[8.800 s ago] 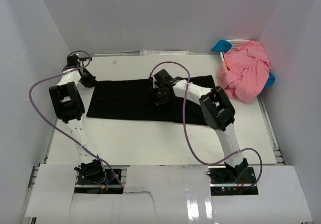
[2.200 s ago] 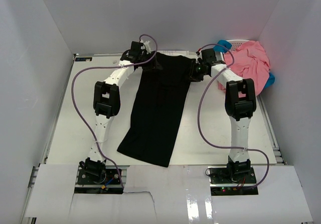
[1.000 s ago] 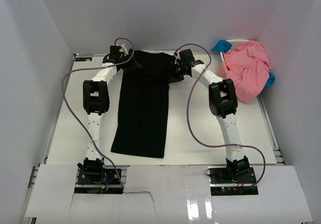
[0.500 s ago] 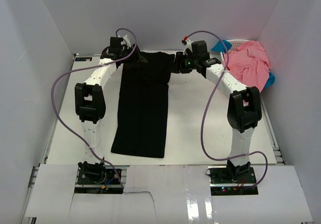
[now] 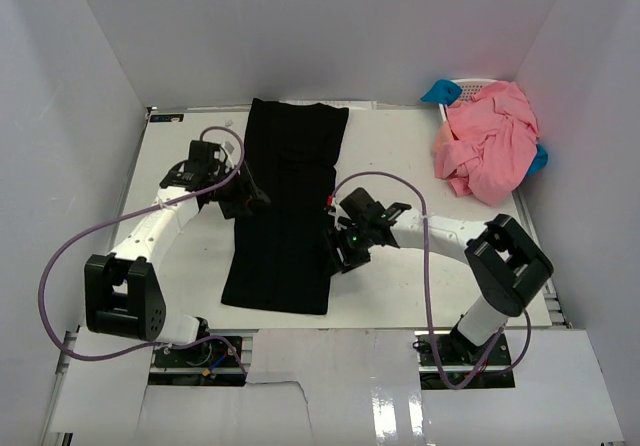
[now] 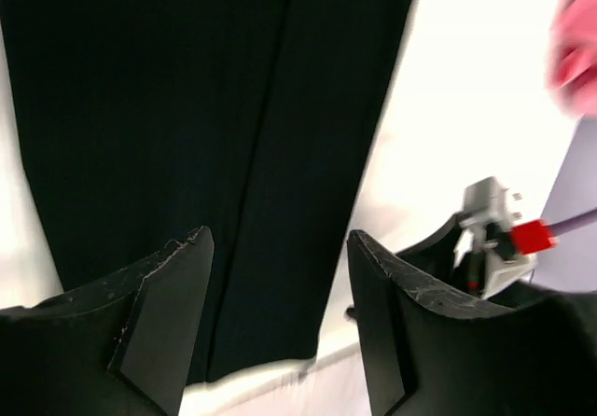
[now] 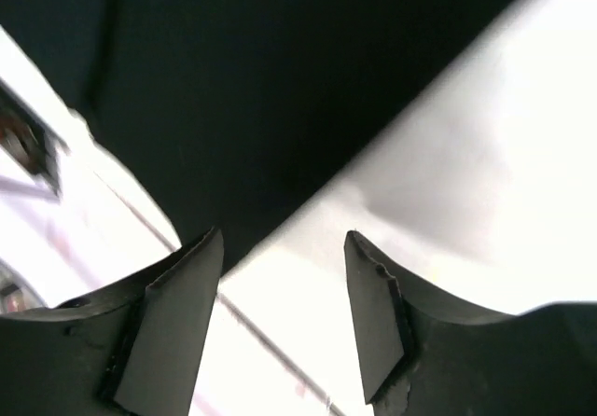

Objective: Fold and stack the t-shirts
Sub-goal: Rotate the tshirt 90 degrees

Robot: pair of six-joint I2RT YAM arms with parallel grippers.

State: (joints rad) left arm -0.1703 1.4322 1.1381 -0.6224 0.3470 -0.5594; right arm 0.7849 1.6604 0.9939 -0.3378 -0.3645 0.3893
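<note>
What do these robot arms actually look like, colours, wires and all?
The left arm and right arm are white tubes with chunky black joints. A loose purple cable loops along each. The left gripper and right gripper are black, with two wedge-shaped fingers, scuffed at the edges.

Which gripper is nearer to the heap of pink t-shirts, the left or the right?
Right. The right gripper is at the right edge of the black t-shirt, on the side of the pink t-shirts; the left gripper is at its left edge, farther away.
</note>
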